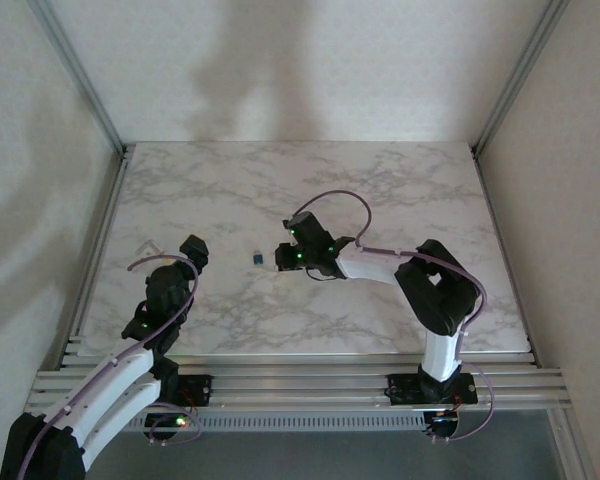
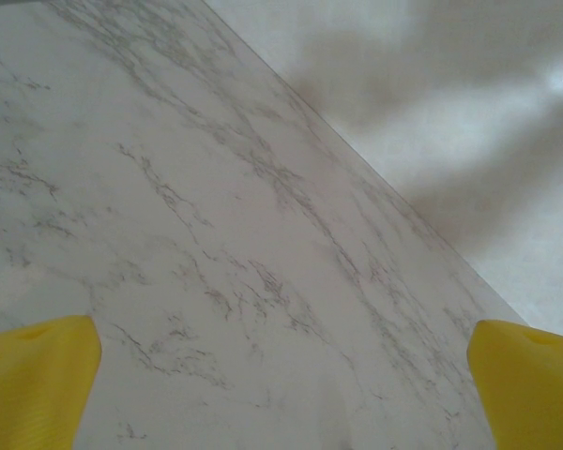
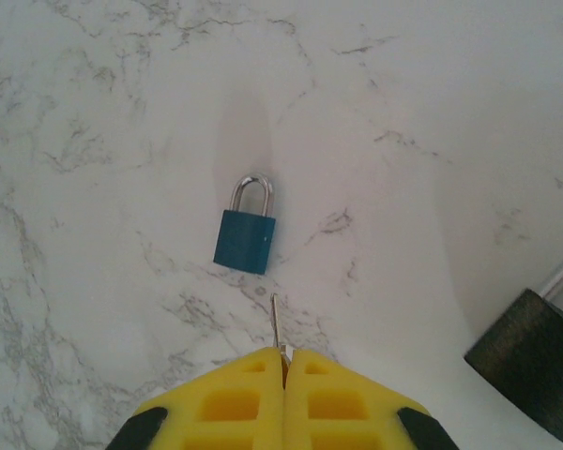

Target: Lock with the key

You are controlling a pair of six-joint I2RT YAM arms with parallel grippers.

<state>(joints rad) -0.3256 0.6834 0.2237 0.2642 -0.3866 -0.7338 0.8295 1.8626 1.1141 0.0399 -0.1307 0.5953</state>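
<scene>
The right gripper point(image 3: 283, 362) is clamped on the key point(image 3: 275, 325), its blade pointing at the padlock point(image 3: 245, 240) lying flat on the table point(image 3: 432, 112) just ahead. Align the blade with the lock's near end before advancing. The left gripper point(image 2: 281, 375) is spread wide and holds nothing.

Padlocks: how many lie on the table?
2. Blue padlock: just ahead of the right hand. Dark padlock: lower right of the right wrist view, partly cut off. Others may be hidden.
</scene>
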